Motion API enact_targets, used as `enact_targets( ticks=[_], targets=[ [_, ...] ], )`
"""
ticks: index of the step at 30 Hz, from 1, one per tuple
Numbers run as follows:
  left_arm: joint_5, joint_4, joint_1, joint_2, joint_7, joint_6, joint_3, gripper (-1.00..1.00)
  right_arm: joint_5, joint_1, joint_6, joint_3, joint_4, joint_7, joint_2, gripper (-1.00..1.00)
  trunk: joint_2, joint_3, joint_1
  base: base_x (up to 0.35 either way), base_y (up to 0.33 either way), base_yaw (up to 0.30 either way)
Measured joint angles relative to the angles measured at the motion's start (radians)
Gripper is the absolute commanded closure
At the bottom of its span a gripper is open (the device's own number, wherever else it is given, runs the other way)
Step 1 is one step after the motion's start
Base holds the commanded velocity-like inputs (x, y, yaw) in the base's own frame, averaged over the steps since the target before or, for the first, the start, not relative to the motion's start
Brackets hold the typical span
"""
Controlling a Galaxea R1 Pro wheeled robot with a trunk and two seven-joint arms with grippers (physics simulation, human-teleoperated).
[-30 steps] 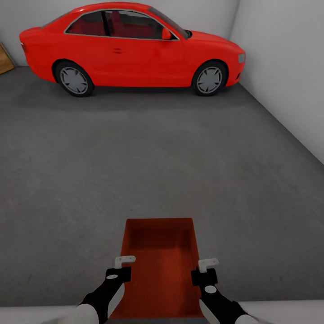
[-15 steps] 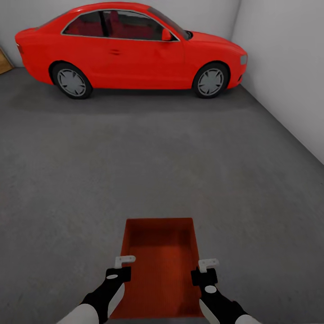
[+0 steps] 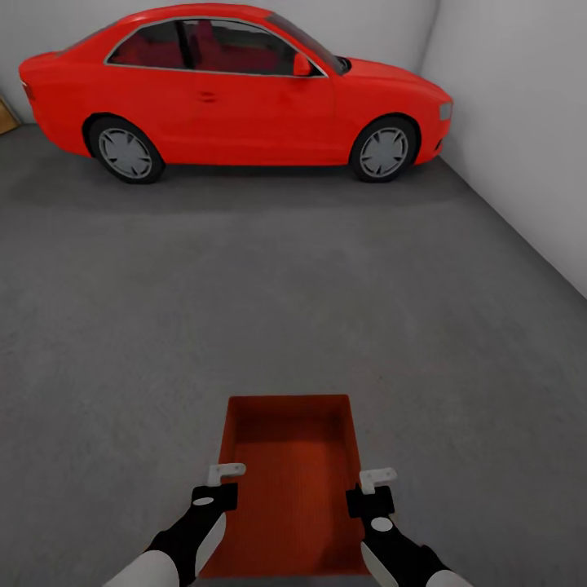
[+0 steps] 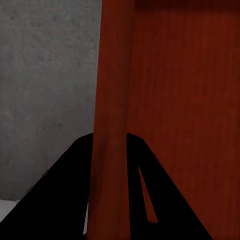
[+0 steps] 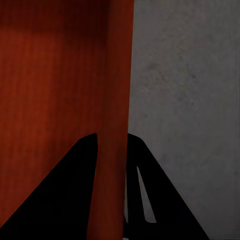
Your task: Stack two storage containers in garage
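Out front over the garage's grey concrete floor (image 3: 244, 285), storage container (image 3: 289, 473) carried low between both arms. Left gripper (image 3: 225, 471) pinches its left long wall, right gripper (image 3: 377, 476) the right wall. Looks rigid, light, empty; slick plastic walls. Mid-wall opposing grips seem right. Red car (image 3: 236, 86) parked well ahead.

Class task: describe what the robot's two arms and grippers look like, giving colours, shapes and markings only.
In the head view, both forearms are white lower down with glossy black wrist sections, each bearing a small white round mark. The left gripper and right gripper end in small pale grey, angular bracket-like fingers. In the wrist views the fingers look like black wedges.
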Motion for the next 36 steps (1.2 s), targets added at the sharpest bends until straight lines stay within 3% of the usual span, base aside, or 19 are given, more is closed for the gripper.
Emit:
enact_targets(
  ticks=[20, 26, 36],
  targets=[
    [-0.001, 0.0, 0.0, 0.0, 0.0, 0.0, 0.001, 1.0, 0.0, 0.0, 0.0, 0.0, 0.001, 0.001, 0.0, 1.0, 0.0, 0.0, 0.0, 0.322, 0.0, 0.0],
    [-0.001, 0.011, 0.001, 0.004, -0.011, -0.001, 0.007, 1.0, 0.002, 0.001, -0.001, -0.005, 0.013, 0.008, 0.002, 1.0, 0.0, 0.0, 0.001, 0.0, 0.0, 0.0],
    [-0.01, 0.024, 0.0, -0.001, -0.007, -0.003, 0.017, 1.0, -0.036, 0.001, 0.0, 0.025, 0.014, 0.014, -0.01, 1.0, 0.0, 0.0, 0.001, 0.0, 0.0, 0.0]
  ],
)
